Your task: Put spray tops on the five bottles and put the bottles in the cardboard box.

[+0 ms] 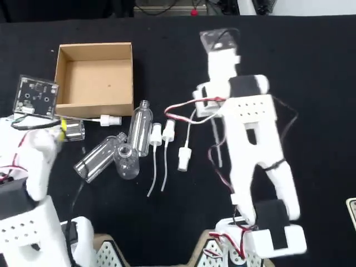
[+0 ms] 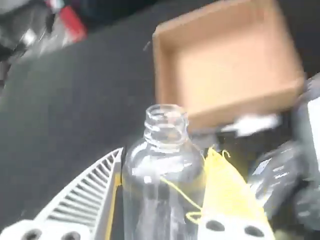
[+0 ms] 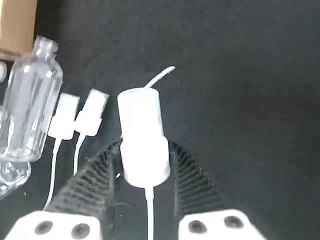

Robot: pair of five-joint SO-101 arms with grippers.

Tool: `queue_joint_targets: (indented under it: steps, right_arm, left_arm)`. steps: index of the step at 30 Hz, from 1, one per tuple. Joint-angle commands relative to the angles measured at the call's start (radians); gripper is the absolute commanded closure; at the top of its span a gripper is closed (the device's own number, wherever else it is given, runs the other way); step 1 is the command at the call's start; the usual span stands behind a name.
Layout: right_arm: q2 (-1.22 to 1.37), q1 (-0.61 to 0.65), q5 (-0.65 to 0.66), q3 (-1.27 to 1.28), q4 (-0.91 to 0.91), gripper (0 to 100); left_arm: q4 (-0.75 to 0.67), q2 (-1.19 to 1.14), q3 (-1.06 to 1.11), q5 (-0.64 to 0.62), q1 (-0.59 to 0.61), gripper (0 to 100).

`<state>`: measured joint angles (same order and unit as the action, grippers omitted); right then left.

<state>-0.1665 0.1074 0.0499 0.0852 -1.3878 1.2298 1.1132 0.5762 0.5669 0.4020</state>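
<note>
My left gripper (image 2: 162, 162) is shut on a clear, uncapped bottle (image 2: 162, 150), whose open neck points toward the cardboard box (image 2: 227, 65). In the high view this gripper (image 1: 65, 131) holds the bottle (image 1: 73, 129) just in front of the box (image 1: 94, 78). My right gripper (image 3: 145, 152) is shut on a white spray top (image 3: 143, 137) with its thin tube sticking out, seen in the high view near the table's middle (image 1: 184, 157). Three more spray tops (image 1: 161, 133) lie beside it, and another (image 1: 109, 119) lies by the box. Several clear bottles (image 1: 140, 127) lie between the arms.
The box is open and holds nothing. Red and white cables (image 1: 183, 111) hang off the right arm over the tabletop. The black table (image 1: 311, 83) stretches to the right of that arm.
</note>
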Motion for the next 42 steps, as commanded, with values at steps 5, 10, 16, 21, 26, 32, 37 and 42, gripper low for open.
queue_joint_targets:
  steps: [5, 10, 16, 21, 26, 32, 37, 42]
  right_arm:
    - [-0.174, -0.097, -0.011, -0.031, -0.037, 97.7]
    - [-0.260, -0.064, -0.048, -0.061, -0.032, 97.7]
    - [-0.291, -0.020, -0.138, -0.208, -0.037, 97.7]
    - [-0.297, -0.028, -0.140, -0.240, -0.051, 97.7]
    - [-0.298, -0.029, -0.140, -0.246, -0.072, 97.7]
    - [-0.300, -0.029, -0.140, -0.262, -0.078, 97.7]
    - [-0.300, -0.078, -0.204, -0.429, -0.178, 97.7]
    - [-0.298, -0.097, -0.216, -0.599, -0.287, 97.7]
  left_arm:
    - [0.207, 0.015, -0.196, -0.126, -0.225, 91]
    - [0.212, 0.032, -0.163, -0.183, -0.232, 91]
    - [0.180, 0.258, -0.048, -0.203, -0.366, 91]
    - [0.146, 0.336, 0.084, -0.229, -0.452, 91]
    - [0.126, 0.339, 0.088, -0.235, -0.596, 91]
    - [0.043, 0.344, 0.116, -0.272, -0.783, 91]
    - [-0.127, 0.344, 0.220, -0.279, -0.889, 91]
    - [-0.387, 0.345, 0.450, -0.319, -0.901, 91]
